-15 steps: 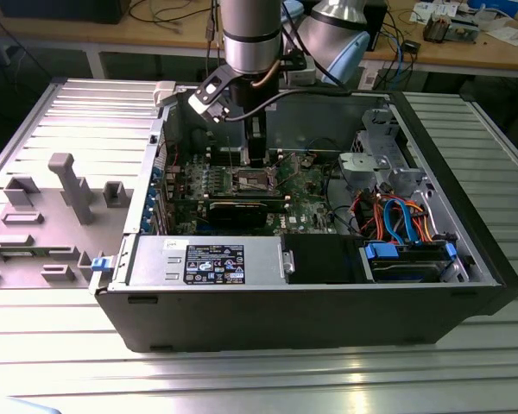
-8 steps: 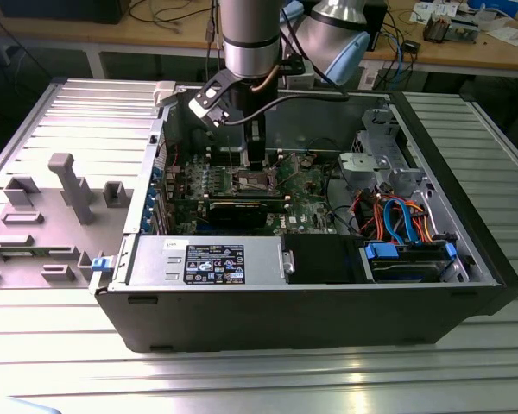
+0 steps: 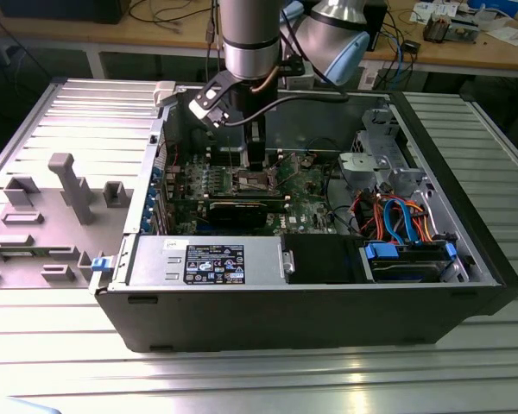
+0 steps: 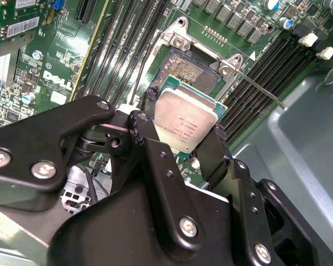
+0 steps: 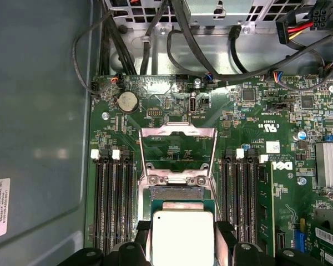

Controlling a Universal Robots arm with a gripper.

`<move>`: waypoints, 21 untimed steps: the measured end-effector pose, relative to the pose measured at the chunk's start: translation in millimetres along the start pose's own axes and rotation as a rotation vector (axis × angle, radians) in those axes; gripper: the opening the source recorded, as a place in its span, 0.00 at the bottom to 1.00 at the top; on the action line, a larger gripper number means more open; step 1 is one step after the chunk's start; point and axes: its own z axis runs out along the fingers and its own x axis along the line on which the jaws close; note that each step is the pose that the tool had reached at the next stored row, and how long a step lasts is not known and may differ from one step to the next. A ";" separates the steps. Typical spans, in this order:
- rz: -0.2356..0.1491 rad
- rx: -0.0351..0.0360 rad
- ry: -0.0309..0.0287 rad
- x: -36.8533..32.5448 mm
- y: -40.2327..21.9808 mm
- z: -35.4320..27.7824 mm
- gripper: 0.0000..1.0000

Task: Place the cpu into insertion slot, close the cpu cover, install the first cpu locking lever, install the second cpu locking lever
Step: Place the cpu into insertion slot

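Note:
My gripper (image 4: pixel 184 119) is shut on the cpu (image 4: pixel 186 126), a small square chip with a dull silver top pinched by its edges between two black fingers (image 4: pixel 215 148). The cpu (image 5: pixel 183 237) hangs just over the insertion slot (image 4: pixel 192 67), whose dark centre and silver rim lie uncovered on the green board. I cannot tell whether chip and socket touch. The cpu cover (image 5: pixel 178 148) is flipped up past the socket's far edge. Thin wire locking levers (image 5: pixel 140 166) stand unlatched beside it. In the exterior view the gripper (image 3: pixel 256 159) reaches down into the open computer case.
Long black memory slots (image 5: pixel 114 205) flank the socket on both sides. These black slots lie across the board. Cables (image 3: pixel 397 216), a drive cage and the power supply (image 3: pixel 209 261) crowd the case (image 3: pixel 311 310). A grey fixture plate (image 3: pixel 60 207) sits at the exterior view's left.

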 end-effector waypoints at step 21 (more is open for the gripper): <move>0.000 0.0001 -0.0001 -0.4 -1.3 14.9 0.54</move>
